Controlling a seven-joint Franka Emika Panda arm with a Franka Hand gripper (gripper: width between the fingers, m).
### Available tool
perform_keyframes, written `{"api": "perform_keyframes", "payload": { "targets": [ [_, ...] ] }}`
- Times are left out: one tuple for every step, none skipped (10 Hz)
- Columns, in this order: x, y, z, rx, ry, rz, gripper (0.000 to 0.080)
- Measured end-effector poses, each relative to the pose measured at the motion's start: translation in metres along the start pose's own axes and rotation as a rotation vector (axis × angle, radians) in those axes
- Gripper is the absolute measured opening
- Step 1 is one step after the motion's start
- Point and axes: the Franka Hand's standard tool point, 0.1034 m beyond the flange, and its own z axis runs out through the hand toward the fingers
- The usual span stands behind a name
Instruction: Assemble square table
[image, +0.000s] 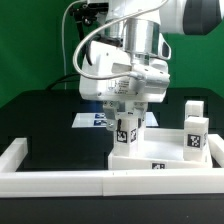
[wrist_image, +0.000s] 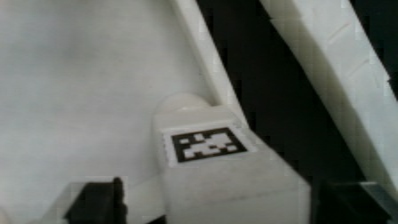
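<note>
The square table's white slab (image: 168, 152) lies at the front against the rail, with a tag (image: 157, 165) on its front edge. My gripper (image: 127, 113) is opening around a short white leg block (image: 127, 136) with a black-and-white tag; the block stands upright at the slab's corner on the exterior view's left. In the wrist view the leg (wrist_image: 208, 145) runs between my dark fingers (wrist_image: 98, 200), with the slab (wrist_image: 80, 80) beside it. Two more tagged leg blocks (image: 192, 111) (image: 195, 142) stand upright at the slab's side on the exterior view's right.
A long white rail (image: 60, 183) borders the black surface at the front and on the exterior view's left (image: 18, 152); it also shows in the wrist view (wrist_image: 338, 50). The marker board (image: 88, 119) lies behind my gripper.
</note>
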Motion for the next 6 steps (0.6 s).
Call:
{"api": "perform_keyframes", "payload": {
  "targets": [
    [-0.0007, -0.0008, -0.0004, 0.001, -0.001, -0.029, 0.0611],
    [-0.0006, -0.0026, -0.0009, 0.004, -0.002, -0.085, 0.0638],
    [-0.0001, -0.0048, -0.0014, 0.006, -0.003, -0.203, 0.0638],
    [0.0001, -0.0058, -0.0016, 0.007, -0.003, -0.308, 0.0647],
    [-0.0001, -0.0057, -0.0016, 0.008, -0.002, -0.389, 0.0647],
    [0.0002, -0.0055, -0.0015, 0.008, -0.002, -0.435, 0.0649]
  ]
}}
